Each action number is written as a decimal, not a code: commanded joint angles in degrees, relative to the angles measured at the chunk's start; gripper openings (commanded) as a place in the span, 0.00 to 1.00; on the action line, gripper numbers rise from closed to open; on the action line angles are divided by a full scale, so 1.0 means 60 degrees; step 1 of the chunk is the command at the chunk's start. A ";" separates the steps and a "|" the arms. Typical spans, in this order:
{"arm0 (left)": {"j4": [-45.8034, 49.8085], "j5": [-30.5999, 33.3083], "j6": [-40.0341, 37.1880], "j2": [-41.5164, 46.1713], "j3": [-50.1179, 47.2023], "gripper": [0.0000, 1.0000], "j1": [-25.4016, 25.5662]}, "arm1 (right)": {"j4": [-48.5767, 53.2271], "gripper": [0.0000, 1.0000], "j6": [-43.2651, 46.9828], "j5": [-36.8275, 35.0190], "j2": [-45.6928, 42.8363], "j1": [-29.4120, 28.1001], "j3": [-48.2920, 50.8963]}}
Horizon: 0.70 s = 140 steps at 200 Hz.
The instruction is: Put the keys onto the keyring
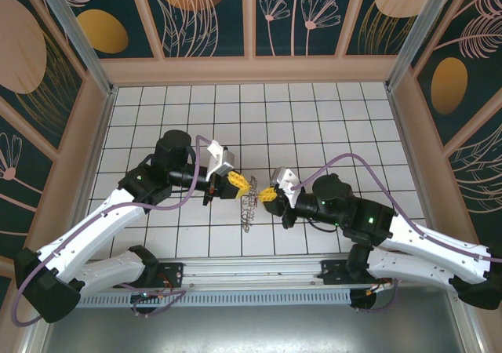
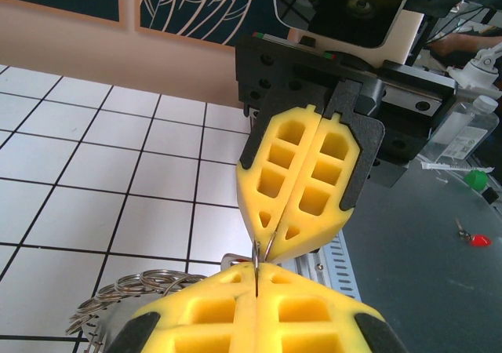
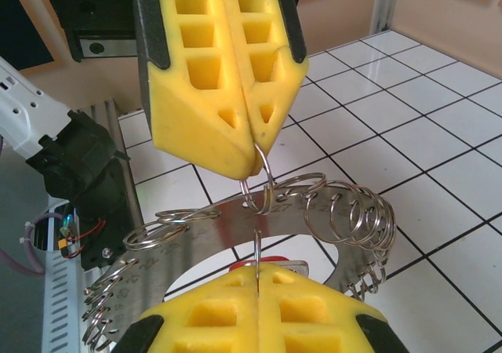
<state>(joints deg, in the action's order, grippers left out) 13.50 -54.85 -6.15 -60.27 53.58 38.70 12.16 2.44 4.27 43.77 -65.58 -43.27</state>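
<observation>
Red shows just behind the right claw's [image 3: 257,270] fingertips at the bottom of the right wrist view. This is the key [image 3: 271,260], and its thin pale metal bit stands up from between the closed yellow fingers. The right claw is shut tight on that bit. How much of the red tag lies inside the grip cannot be told.

Just above it the keyring [image 3: 235,231] crosses the middle of the frame, a flat grey metal ring with small wire loops crowding its rim. One loop [image 3: 259,182] runs up into the tip of the left claw [image 3: 255,151] at the upper centre. The left claw is closed on this loop, so it holds the keyring by its rim.

In the left wrist view the two claws meet tip to tip at the centre. The left claw [image 2: 256,270] is below and the right claw [image 2: 267,247] above, with thin wire between them. The keyring [image 2: 129,290] sits at lower left.

From the top camera the left claw [image 1: 249,185] and the right claw [image 1: 265,195] face each other at mid-frame. The keyring [image 1: 249,206] hangs just below them, over the white tiled desk [image 1: 329,118]. Dark floral wall panels [image 1: 204,8] close in the desk on three sides.
</observation>
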 commanded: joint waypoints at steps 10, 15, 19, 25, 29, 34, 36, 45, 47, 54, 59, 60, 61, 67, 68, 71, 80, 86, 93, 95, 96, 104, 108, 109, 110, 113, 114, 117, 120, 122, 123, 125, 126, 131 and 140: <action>-0.0199 -0.0100 -0.0073 0.0024 0.0019 0.00 0.0069 | -0.0458 0.00 -0.0047 0.0225 -0.0091 0.0134 -0.0054; -0.0199 -0.0089 -0.0068 0.0026 0.0007 0.00 0.0066 | -0.0466 0.00 -0.0027 0.0239 -0.0090 0.0141 -0.0051; -0.0199 -0.0092 -0.0073 0.0026 0.0008 0.00 0.0064 | -0.0470 0.00 -0.0018 0.0258 -0.0091 0.0156 -0.0054; -0.0199 -0.0091 -0.0066 0.0026 0.0010 0.00 0.0059 | -0.0500 0.00 -0.0011 0.0255 -0.0088 0.0165 -0.0052; -0.0199 -0.0087 -0.0073 0.0029 0.0018 0.00 0.0063 | -0.0515 0.00 -0.0011 0.0255 -0.0095 0.0177 -0.0054; -0.0199 -0.0087 -0.0070 0.0026 0.0016 0.00 0.0061 | -0.0538 0.00 -0.0011 0.0241 -0.0088 0.0192 -0.0055; -0.0199 -0.0094 -0.0069 0.0026 0.0019 0.00 0.0063 | -0.0534 0.00 -0.0011 0.0244 -0.0088 0.0197 -0.0055; -0.0199 -0.0103 -0.0080 0.0026 0.0017 0.00 0.0069 | -0.0576 0.00 0.0004 0.0184 -0.0088 0.0220 -0.0054; -0.0199 -0.0102 -0.0086 0.0026 0.0008 0.00 0.0062 | -0.0588 0.00 0.0004 0.0175 -0.0088 0.0222 -0.0054; -0.0197 -0.0102 -0.0083 0.0026 0.0007 0.00 0.0061 | -0.0626 0.00 0.0018 0.0166 -0.0088 0.0211 -0.0040; -0.0197 -0.0105 -0.0082 0.0022 0.0012 0.00 0.0058 | -0.0670 0.00 0.0018 0.0174 -0.0088 0.0227 -0.0026; -0.0198 -0.0103 -0.0085 0.0024 0.0009 0.00 0.0056 | -0.0675 0.00 0.0018 0.0178 -0.0088 0.0232 -0.0026; -0.0198 -0.0102 -0.0086 0.0025 0.0014 0.00 0.0055 | -0.0684 0.00 0.0026 0.0180 -0.0088 0.0227 -0.0026; -0.0188 -0.0102 -0.0076 0.0015 0.0015 0.00 0.0068 | -0.0701 0.00 0.0029 0.0216 -0.0077 0.0224 -0.0025; -0.0186 -0.0102 -0.0082 0.0020 0.0017 0.00 0.0061 | -0.0712 0.00 0.0024 0.0228 -0.0082 0.0230 -0.0025; -0.0177 -0.0094 -0.0098 0.0025 0.0025 0.00 0.0064 | -0.0733 0.00 0.0032 0.0237 -0.0076 0.0243 -0.0035; -0.0170 -0.0087 -0.0099 0.0025 0.0032 0.00 0.0065 | -0.0738 0.00 0.0046 0.0289 -0.0058 0.0252 -0.0040; -0.0169 -0.0074 -0.0114 0.0026 0.0023 0.00 0.0064 | -0.0726 0.00 0.0048 0.0346 -0.0044 0.0262 -0.0038; -0.0169 -0.0076 -0.0106 0.0026 0.0027 0.00 0.0062 | -0.0723 0.00 0.0031 0.0396 -0.0044 0.0263 -0.0040; -0.0169 -0.0073 -0.0103 0.0026 0.0022 0.00 0.0064 | -0.0723 0.00 0.0033 0.0411 -0.0044 0.0258 -0.0040; -0.0169 -0.0065 -0.0110 0.0026 0.0021 0.00 0.0066 | -0.0723 0.00 0.0033 0.0421 -0.0044 0.0255 -0.0040; -0.0170 -0.0072 -0.0106 0.0026 0.0016 0.00 0.0066 | -0.0675 0.00 0.0004 0.0452 -0.0054 0.0271 -0.0040; -0.0169 -0.0072 -0.0116 0.0026 0.0020 0.00 0.0065 | -0.0650 0.00 -0.0010 0.0459 -0.0058 0.0277 -0.0040; -0.0169 -0.0072 -0.0117 0.0026 0.0020 0.00 0.0060 | -0.0643 0.00 -0.0018 0.0459 -0.0058 0.0279 -0.0040; -0.0169 -0.0072 -0.0110 0.0026 0.0020 0.00 0.0064 | -0.0639 0.00 -0.0021 0.0460 -0.0058 0.0280 -0.0040; -0.0169 -0.0072 -0.0116 0.0026 0.0020 0.00 0.0063 | -0.0629 0.00 -0.0032 0.0460 -0.0073 0.0275 -0.0038; -0.0169 -0.0072 -0.0117 0.0026 0.0020 0.00 0.0066 | -0.0625 0.00 -0.0036 0.0460 -0.0073 0.0278 -0.0039; -0.0169 -0.0072 -0.0117 0.0026 0.0012 0.00 0.0063 | -0.0610 0.00 -0.0039 0.0460 -0.0073 0.0273 -0.0033; -0.0169 -0.0076 -0.0101 0.0026 0.0012 0.00 0.0065 | -0.0596 0.00 -0.0051 0.0471 -0.0086 0.0278 -0.0026; -0.0169 -0.0084 -0.0113 0.0026 0.0014 0.00 0.0068 | -0.0585 0.00 -0.0057 0.0473 -0.0087 0.0277 -0.0026; -0.0177 -0.0085 -0.0108 0.0026 0.0017 0.00 0.0068 | -0.0589 0.00 -0.0056 0.0467 -0.0095 0.0279 -0.0025; -0.0182 -0.0094 -0.0115 0.0015 0.0015 0.00 0.0058 | -0.0580 0.00 -0.0055 0.0461 -0.0089 0.0280 -0.0025; -0.0183 -0.0098 -0.0116 0.0013 0.0010 0.00 0.0063 | -0.0578 0.00 -0.0055 0.0461 -0.0103 0.0273 -0.0025; -0.0184 -0.0099 -0.0117 0.0007 0.0008 0.00 0.0069 | -0.0577 0.00 -0.0058 0.0460 -0.0099 0.0281 -0.0025; -0.0184 -0.0109 -0.0116 -0.0011 0.0021 0.00 0.0067 | -0.0576 0.00 -0.0055 0.0460 -0.0103 0.0270 -0.0025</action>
<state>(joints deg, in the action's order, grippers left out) 13.52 -54.85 -6.15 -60.27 53.58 38.70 10.41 2.44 5.91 43.77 -64.16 -43.27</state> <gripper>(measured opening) 0.063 0.046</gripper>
